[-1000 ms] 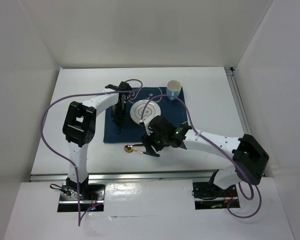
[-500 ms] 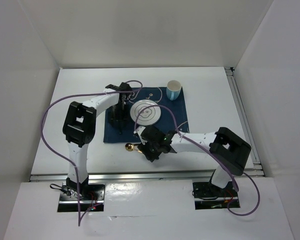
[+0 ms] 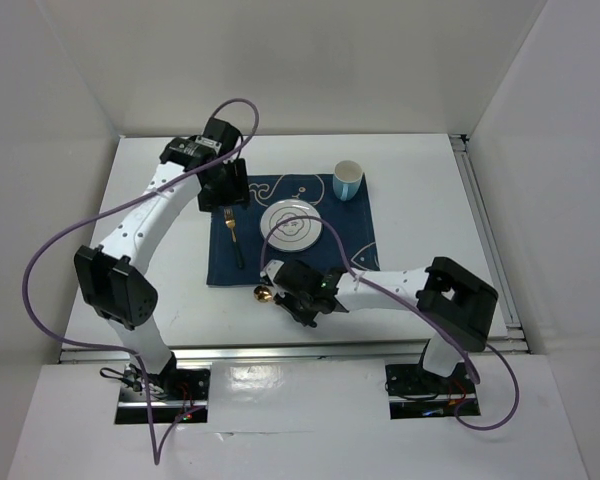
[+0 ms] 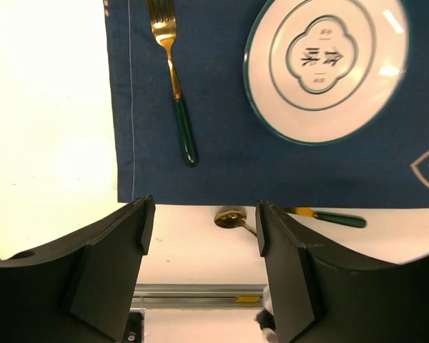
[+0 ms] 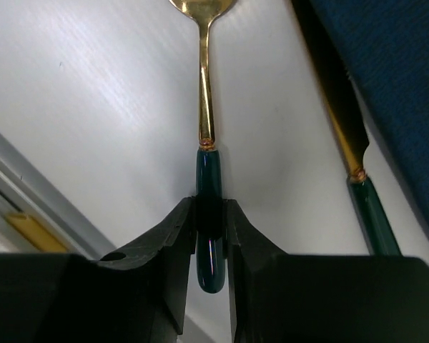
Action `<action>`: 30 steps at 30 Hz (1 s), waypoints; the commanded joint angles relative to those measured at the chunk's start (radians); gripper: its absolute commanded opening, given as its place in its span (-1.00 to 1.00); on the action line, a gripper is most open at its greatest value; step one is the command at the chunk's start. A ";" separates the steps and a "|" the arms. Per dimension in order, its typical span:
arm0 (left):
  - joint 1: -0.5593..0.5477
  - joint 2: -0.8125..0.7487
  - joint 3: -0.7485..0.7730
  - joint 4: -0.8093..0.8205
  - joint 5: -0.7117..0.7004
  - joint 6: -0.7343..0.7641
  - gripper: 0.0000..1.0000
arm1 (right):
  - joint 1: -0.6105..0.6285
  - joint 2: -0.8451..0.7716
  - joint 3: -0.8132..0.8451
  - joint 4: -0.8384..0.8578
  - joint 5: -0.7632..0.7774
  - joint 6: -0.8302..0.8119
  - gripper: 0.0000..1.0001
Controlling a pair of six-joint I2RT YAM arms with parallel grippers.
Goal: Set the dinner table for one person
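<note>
On the white dinner table [image 3: 160,230] lies a dark blue placemat [image 3: 350,240] with a plate [image 3: 292,224], a pale blue cup [image 3: 348,180] and a gold fork [image 3: 234,235] with a green handle. My left gripper [image 3: 223,195] hangs open above the mat's far left corner; in the left wrist view it [image 4: 204,214] holds nothing, with the fork [image 4: 177,100] lying free. A gold spoon [image 3: 263,294] lies on the table just in front of the mat. My right gripper [image 5: 209,211] is shut on the green handle of the spoon [image 5: 206,93].
A gold knife [image 5: 339,121] with a green handle lies beside the spoon, along the placemat's [image 5: 400,71] near edge. A metal rail [image 3: 280,350] runs along the table's front edge. White walls enclose the back and both sides.
My left gripper opened, left the fork on the mat and rose back toward the far left. My right gripper came down onto the spoon's handle and closed on it.
</note>
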State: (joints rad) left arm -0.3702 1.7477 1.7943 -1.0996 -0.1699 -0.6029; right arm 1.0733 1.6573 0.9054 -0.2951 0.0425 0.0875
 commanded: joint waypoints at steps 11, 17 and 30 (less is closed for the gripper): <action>0.017 -0.056 0.148 -0.092 0.024 -0.003 0.51 | 0.011 -0.268 0.151 -0.324 0.227 0.144 -0.79; 0.017 -0.083 0.082 -0.062 0.044 -0.003 0.51 | -0.205 -0.196 0.245 -0.444 0.266 0.345 -0.85; 0.047 -0.137 -0.023 -0.026 0.062 -0.044 0.51 | -0.526 0.102 0.388 -0.297 0.100 0.400 -0.85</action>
State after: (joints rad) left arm -0.3405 1.6592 1.7802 -1.1477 -0.1310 -0.6304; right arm 0.5526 1.7115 1.2430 -0.6605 0.1783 0.4824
